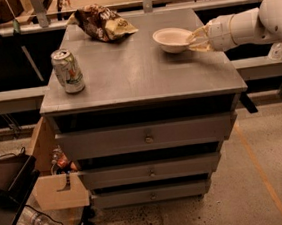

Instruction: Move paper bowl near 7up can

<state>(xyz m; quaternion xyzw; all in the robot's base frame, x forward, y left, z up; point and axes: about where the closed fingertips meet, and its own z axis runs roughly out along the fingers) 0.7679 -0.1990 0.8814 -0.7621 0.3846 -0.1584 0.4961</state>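
One empty bowl (171,37), mouth up, is clamped at its rim by the gripper (194,39); the can (68,71) is seen upright.

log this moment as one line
tool: holds paper bowl, back right | 7up can: upright, front left | status: bowl not near can
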